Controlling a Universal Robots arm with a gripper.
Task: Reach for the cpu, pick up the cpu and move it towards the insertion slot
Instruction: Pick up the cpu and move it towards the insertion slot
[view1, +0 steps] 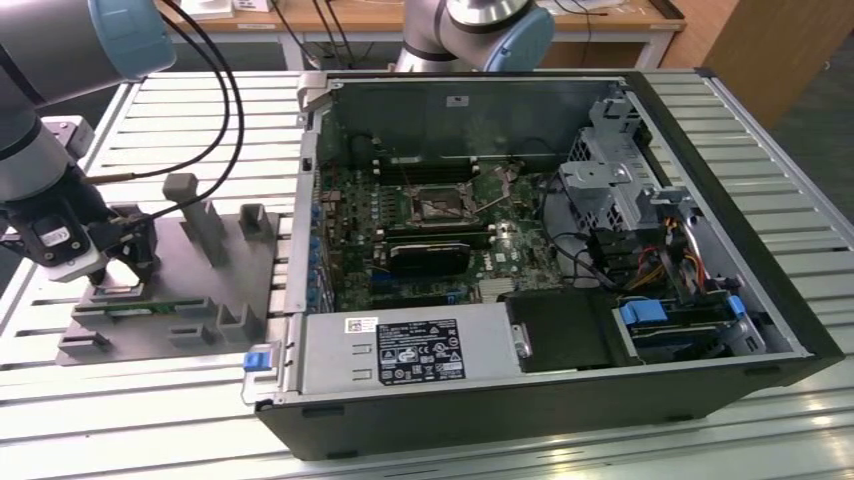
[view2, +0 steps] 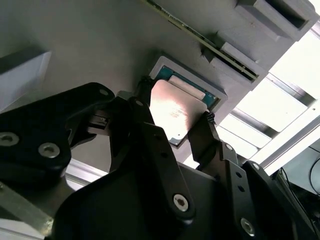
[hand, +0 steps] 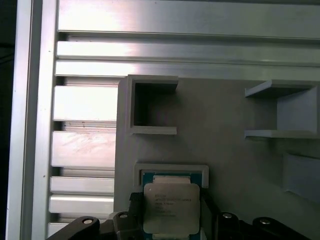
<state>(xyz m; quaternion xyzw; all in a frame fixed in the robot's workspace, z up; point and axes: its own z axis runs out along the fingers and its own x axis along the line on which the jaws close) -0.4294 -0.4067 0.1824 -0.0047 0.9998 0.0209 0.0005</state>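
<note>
In the exterior view the arm stands at the exterior view's left, with the claw (view1: 111, 265) low over the grey fixture (view1: 140, 332), which lies on the slatted metal surface (view1: 134, 420). A narrow green circuit strip (view1: 150, 307) lies in the fixture just beside the claw. The open computer case (view1: 747, 220) stands to the exterior view's right of the fixture. The insertion slot (view1: 438, 203) sits in the middle of its board, well apart from the claw. The wrist views give the close detail of the grasp. In the second wrist view the cpu (view2: 175, 112) is between the two black fingers (view2: 205, 135). Each fingertip touches one edge of it, so the claw is clamped on the cpu. The chip still rests in its shallow square recess (view2: 195, 74), and a green bottom is seen past one edge. In the first wrist view the silvery top of the cpu faces the camera and partly covers this recess. Near it the fixture has another, deeper pocket (hand: 150, 105).
</note>
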